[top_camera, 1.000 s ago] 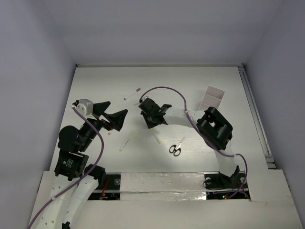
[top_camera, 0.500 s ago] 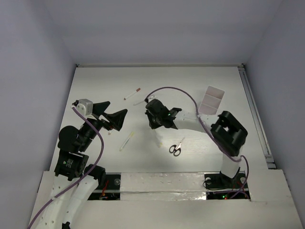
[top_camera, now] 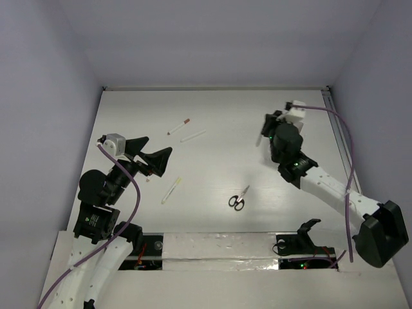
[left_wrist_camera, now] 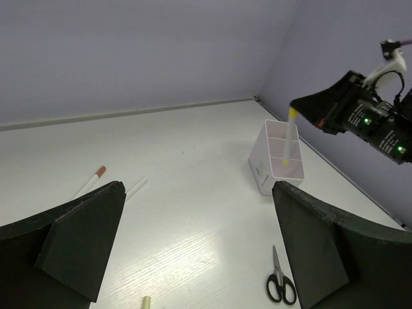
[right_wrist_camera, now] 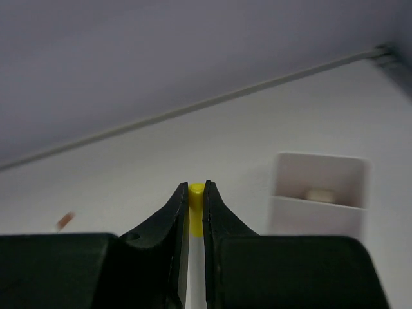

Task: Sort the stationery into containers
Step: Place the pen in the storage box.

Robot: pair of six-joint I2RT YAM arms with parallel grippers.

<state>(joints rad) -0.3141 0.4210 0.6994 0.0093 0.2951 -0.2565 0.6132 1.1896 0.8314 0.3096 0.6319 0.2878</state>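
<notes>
My right gripper [right_wrist_camera: 196,187] is shut on a white pen with a yellow end [right_wrist_camera: 196,198], which it holds nearly upright. In the left wrist view the pen [left_wrist_camera: 289,138] points down into the white divided container [left_wrist_camera: 275,168]. The container [right_wrist_camera: 318,193] holds a whitish eraser block [right_wrist_camera: 318,194]. In the top view the right gripper [top_camera: 264,131] is at the back right and hides the container. My left gripper [top_camera: 153,161] is open and empty at the left [left_wrist_camera: 198,187]. The scissors [top_camera: 237,199], a red-capped pen [top_camera: 178,127], a white pen [top_camera: 193,136] and a yellow-tipped pen [top_camera: 171,190] lie on the table.
The table's back wall and a rail along the right edge [top_camera: 344,154] bound the area. The scissors [left_wrist_camera: 281,283] lie near my left gripper's right finger [left_wrist_camera: 322,251]. The red-capped pen [left_wrist_camera: 93,180] and white pen [left_wrist_camera: 135,188] lie ahead of it on the left.
My right arm has swung from the middle of the table to the back right. The pen that lay beside the scissors is gone from the table. The left arm has not moved.
</notes>
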